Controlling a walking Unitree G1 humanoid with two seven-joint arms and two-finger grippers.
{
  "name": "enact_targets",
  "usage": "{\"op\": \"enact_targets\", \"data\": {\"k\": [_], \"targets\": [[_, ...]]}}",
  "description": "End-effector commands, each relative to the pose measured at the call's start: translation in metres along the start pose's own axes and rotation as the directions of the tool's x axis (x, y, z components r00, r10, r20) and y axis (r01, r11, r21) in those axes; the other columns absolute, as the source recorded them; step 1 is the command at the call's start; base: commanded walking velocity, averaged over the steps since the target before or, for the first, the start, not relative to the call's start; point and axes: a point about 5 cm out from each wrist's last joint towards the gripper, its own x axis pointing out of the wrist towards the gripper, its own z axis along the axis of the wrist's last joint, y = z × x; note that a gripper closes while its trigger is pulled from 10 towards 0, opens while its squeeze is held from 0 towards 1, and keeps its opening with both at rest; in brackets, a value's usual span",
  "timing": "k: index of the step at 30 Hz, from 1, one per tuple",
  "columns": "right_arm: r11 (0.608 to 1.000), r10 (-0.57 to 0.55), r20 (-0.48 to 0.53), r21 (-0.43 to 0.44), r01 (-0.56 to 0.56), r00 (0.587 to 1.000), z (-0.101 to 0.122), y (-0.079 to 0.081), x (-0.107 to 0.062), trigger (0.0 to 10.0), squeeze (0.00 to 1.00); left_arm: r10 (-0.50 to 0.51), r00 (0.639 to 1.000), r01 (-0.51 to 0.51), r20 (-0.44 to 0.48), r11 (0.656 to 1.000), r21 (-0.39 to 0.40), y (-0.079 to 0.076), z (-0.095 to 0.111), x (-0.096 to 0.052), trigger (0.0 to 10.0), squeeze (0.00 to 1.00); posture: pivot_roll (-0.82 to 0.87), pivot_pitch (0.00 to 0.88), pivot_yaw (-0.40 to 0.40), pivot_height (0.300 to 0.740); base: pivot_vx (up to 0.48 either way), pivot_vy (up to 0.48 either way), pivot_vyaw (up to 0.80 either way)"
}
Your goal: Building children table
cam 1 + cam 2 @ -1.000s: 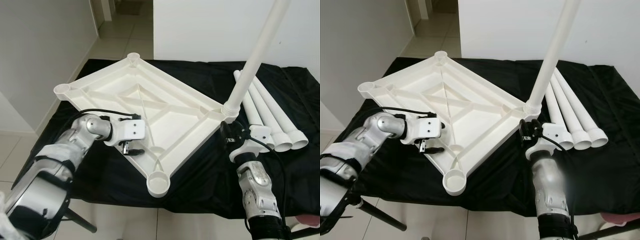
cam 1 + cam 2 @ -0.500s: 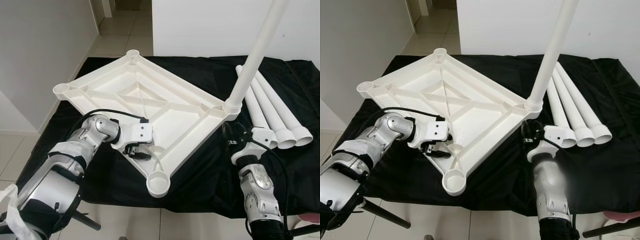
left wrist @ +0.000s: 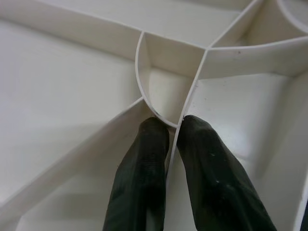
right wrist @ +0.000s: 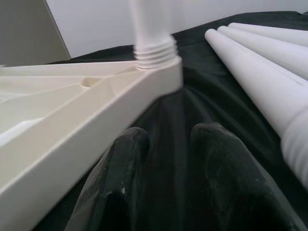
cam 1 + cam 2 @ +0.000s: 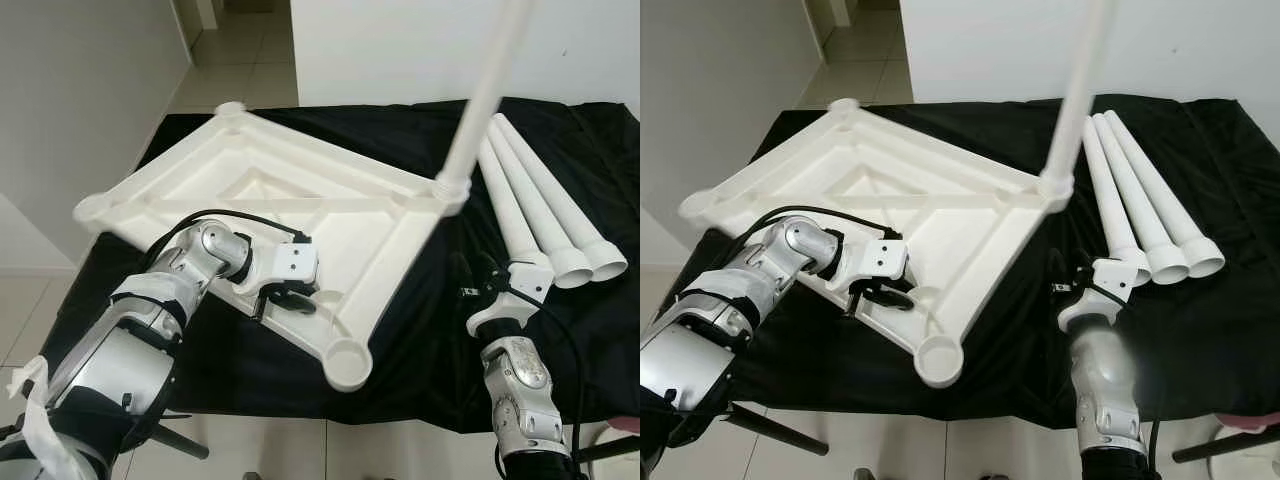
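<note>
tabletop (image 5: pixel 330 215) swung since earlier frame, upside down on black cloth (image 5: pixel 420 340), left gripper (image 3: pixel 166 144) pinching inner rib near front edge, right gripper (image 4: pixel 166 159) parted, empty, beside legged corner, spare legs (image 5: pixel 540 215) alongside

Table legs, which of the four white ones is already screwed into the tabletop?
The upright leg standing in the tabletop's right corner socket; the other three legs lie side by side on the black cloth.
</note>
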Motion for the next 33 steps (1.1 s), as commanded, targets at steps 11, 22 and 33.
{"op": "enact_targets", "data": {"k": [11, 22, 33], "targets": [[1.0, 0.006, -0.017, 0.005, -0.006, 1.0, -0.002, 0.001, 0.002, 10.0, 0.0, 0.188, 0.961, -0.167, 0.202, 0.979, -0.116, -0.013, 0.006, 0.015, 1.2, 0.0, -0.04, 0.129, 0.084, 0.74, 0.0, 0.0, 0.0], [0.999, 0.041, 0.0, -0.011, -0.041, 0.999, 0.002, 0.007, 0.015, 10.0, 0.0, 0.245, 0.917, -0.188, 0.316, 0.962, -0.2, -0.029, 0.026, 0.038, 10.0, 1.0, -0.04, 0.114, 0.062, 0.74, 0.0, 0.0, 0.0], [0.996, -0.055, 0.03, -0.066, 0.057, 0.998, 0.005, 0.001, 0.021, 10.0, 0.0, 0.471, 0.814, -0.401, 0.34, 0.879, -0.257, -0.022, 0.041, 0.006, 10.0, 0.0, -0.02, 0.097, 0.052, 0.74, 0.0, 0.0, 0.0]]}}
